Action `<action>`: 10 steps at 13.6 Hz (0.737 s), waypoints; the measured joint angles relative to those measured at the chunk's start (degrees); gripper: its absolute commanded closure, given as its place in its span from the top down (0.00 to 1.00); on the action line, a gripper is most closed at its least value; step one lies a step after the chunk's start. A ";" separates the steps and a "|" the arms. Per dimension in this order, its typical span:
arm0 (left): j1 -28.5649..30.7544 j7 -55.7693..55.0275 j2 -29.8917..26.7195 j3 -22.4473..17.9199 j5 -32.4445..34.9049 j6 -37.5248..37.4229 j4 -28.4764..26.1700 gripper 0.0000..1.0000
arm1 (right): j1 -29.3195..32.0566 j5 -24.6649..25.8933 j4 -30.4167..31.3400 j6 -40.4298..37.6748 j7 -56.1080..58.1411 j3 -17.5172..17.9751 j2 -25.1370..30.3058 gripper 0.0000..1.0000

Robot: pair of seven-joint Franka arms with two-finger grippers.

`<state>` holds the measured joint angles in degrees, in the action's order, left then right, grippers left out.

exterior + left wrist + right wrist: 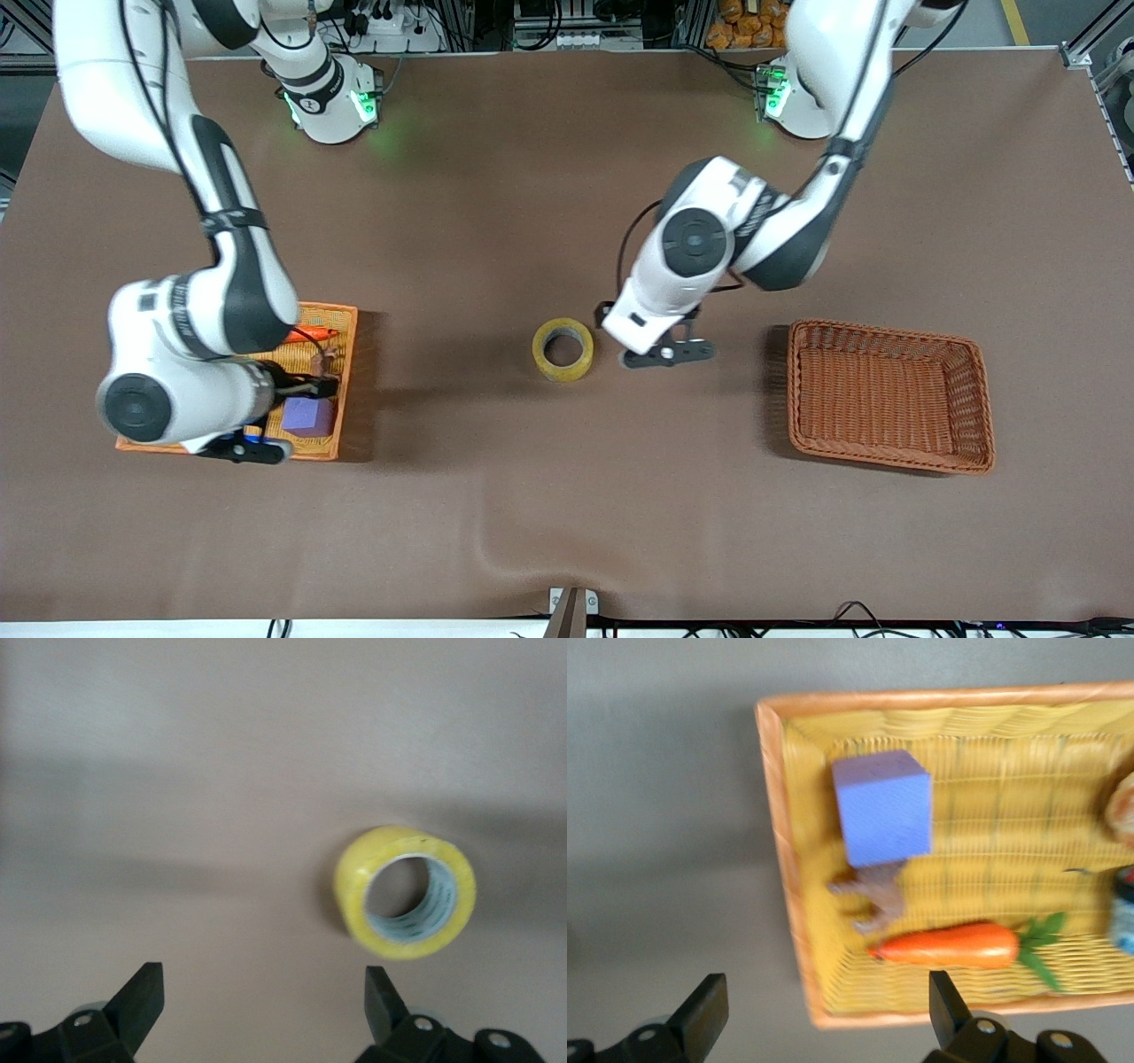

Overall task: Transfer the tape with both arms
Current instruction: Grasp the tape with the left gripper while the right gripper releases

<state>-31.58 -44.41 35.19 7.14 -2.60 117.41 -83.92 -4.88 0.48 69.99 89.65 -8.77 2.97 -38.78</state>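
Observation:
The tape (563, 349), a yellowish ring with a grey-white core, lies flat on the brown table near its middle. It also shows in the left wrist view (406, 891). My left gripper (664, 352) hangs over the bare table just beside the tape, toward the left arm's end. It is open and empty (263, 1001), and the tape is outside its fingers. My right gripper (259, 446) is over the corner of a yellow woven tray (347, 372) at the right arm's end. It is open and empty (824, 1005).
The yellow tray (788, 859) holds a purple cube (883, 806), a toy carrot (948, 943) and a small brown animal figure (873, 895). An empty brown wicker basket (802, 390) stands toward the left arm's end of the table.

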 measured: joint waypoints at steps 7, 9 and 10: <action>-2.75 -4.45 9.45 -0.51 2.60 14.25 0.19 1.00 | 3.53 0.00 12.56 1.64 14.54 0.04 10.40 1.00; -3.18 -4.64 11.05 -0.50 2.60 17.06 0.26 1.00 | 3.92 0.00 19.75 5.85 14.81 0.05 15.73 1.00; -3.36 -4.86 11.58 -0.50 2.60 17.59 0.32 0.96 | 4.29 0.04 22.84 6.79 14.81 0.03 18.53 1.00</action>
<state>-34.94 -49.26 46.76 6.65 0.01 135.01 -83.60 -0.59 0.52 92.83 96.44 6.04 3.00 -20.25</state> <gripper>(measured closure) 0.000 0.000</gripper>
